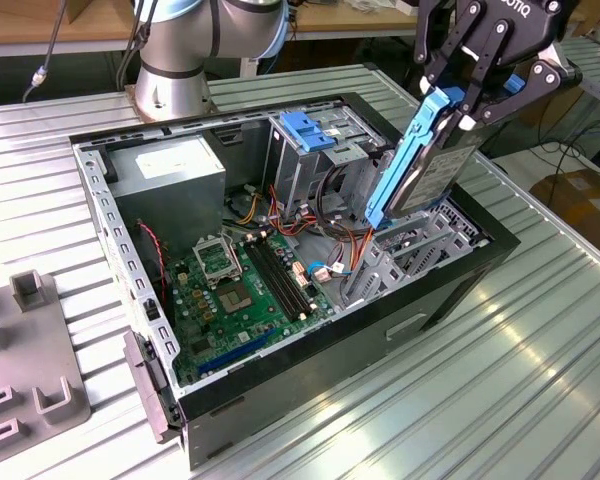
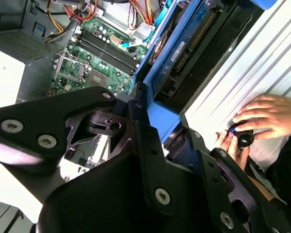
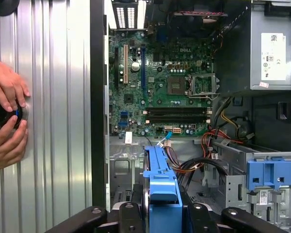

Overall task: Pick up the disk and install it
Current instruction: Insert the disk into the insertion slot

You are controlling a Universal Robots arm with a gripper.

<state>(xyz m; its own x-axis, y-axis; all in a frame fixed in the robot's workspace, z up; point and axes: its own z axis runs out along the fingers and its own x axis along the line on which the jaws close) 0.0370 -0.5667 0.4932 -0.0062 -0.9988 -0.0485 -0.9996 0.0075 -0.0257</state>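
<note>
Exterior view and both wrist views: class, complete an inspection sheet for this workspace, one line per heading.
Surface: ribbed silver metal table, carrying an open black computer case.
Job's things: flat silver-grey metal disk in a blue plastic frame, tilted above the case's drive bay, not seated.
Clutter: grey plastic fixture at the exterior view's left.
Grippers: black pincer shut on the disk's upper end.
Cables: red, orange and yellow wire bundle inside the case.
Surroundings: a person's hands on a black knob beside the case; cardboard box beyond the table.
</note>
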